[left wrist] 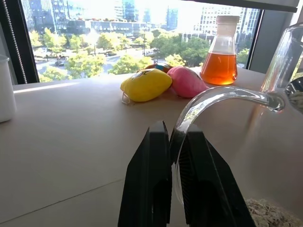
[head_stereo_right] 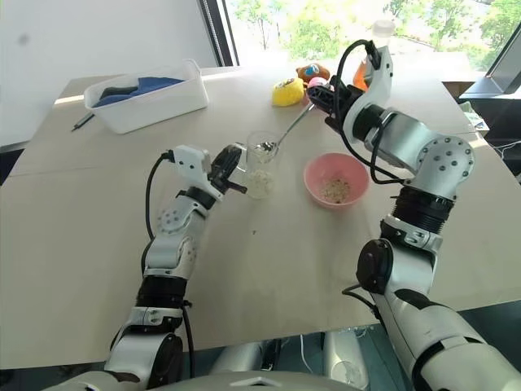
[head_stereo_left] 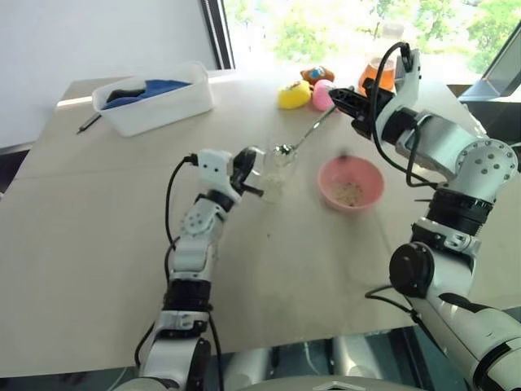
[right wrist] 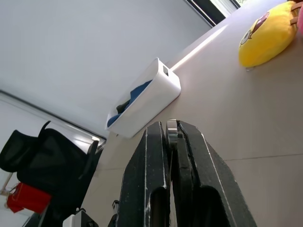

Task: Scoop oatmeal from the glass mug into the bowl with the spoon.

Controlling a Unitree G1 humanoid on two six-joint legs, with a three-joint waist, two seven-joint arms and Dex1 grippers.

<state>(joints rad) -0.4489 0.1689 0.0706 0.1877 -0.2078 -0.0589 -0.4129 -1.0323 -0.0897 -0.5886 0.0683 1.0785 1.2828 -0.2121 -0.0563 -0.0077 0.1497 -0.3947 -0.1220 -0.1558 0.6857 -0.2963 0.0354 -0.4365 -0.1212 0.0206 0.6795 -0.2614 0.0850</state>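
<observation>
While left gripper (left wrist: 171,142) pinches glass mug (head_stereo_right: 262,164) handle, right gripper (right wrist: 169,137) clamps spoon (head_stereo_right: 281,138) above mug.

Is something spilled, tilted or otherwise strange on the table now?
Nothing stands out. The glass mug is held by its handle in the left gripper; the spoon, in the right gripper, is over its mouth. The oatmeal lies inside the mug and the bowl.

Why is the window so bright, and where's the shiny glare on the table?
Head views: sunlight washes out the window, leaving a bright streak on the table beside the white bin. Left wrist view: backlight glints off the glass mug handle.
</observation>
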